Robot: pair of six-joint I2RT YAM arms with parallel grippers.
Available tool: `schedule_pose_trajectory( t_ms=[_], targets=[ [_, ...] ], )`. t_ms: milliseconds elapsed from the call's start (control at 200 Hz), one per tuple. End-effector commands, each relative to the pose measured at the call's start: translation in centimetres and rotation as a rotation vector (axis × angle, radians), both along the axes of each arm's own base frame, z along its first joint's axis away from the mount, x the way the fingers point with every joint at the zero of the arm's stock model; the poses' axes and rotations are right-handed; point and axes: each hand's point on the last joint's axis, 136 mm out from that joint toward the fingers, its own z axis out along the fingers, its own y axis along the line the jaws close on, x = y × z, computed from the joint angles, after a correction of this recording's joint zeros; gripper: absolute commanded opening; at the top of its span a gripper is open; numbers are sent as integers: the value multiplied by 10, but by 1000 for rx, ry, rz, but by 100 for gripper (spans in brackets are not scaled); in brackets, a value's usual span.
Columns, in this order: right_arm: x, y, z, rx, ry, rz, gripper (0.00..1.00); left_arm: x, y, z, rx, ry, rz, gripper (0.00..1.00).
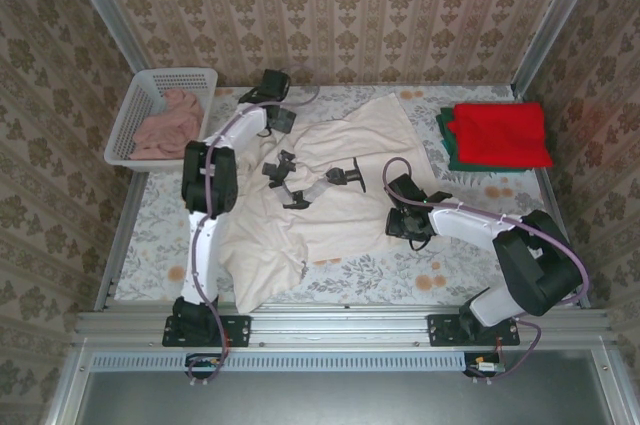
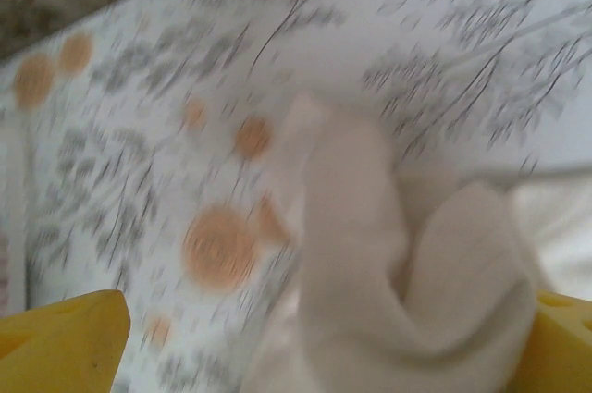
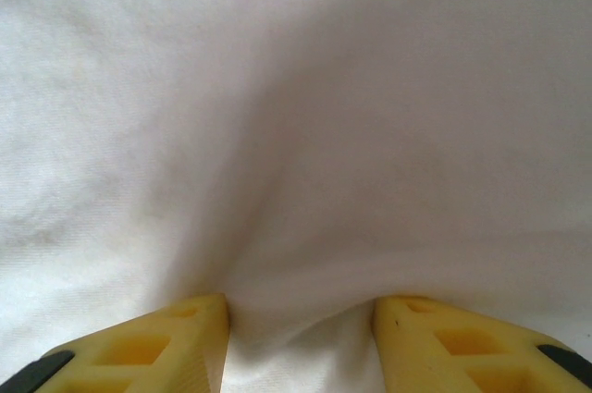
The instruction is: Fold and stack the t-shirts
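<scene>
The cream-white t-shirt [image 1: 330,230] lies spread and rumpled across the middle of the table. My left gripper [image 1: 315,183] hangs over its upper part, wide open. In the blurred left wrist view its yellow fingers [image 2: 55,347] stand far apart, with a loose fold of the cream shirt [image 2: 370,254] between them. My right gripper [image 1: 405,220] is low on the shirt's right edge. Its fingers [image 3: 157,347] are partly apart and pressed into the white cloth [image 3: 296,134], which bulges between them. The red t-shirt [image 1: 500,133] lies folded on the dark green one [image 1: 447,140] at the back right.
A white lattice basket [image 1: 125,130] holding pinkish cloth [image 1: 165,125] stands at the back left corner. Flowered tablecloth [image 1: 160,225] shows to the left of the shirt and along the front. Metal rails frame the table, with patterned walls behind.
</scene>
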Motion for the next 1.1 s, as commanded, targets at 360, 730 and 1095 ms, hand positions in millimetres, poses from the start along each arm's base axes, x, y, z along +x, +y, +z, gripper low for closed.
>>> schedule_pose_trajectory(
  t_ms=[360,730,1095],
  targets=[
    [-56,-28,24,-33,47,-60,48,-68,53,40,-164,56,292,100],
    [115,28,105,2,-208,97,50,-97,-13,-21,-587,211,142,59],
    [288,15,30,38,-68,4,47,-65,72,-53,-460,217,357,57]
  ],
)
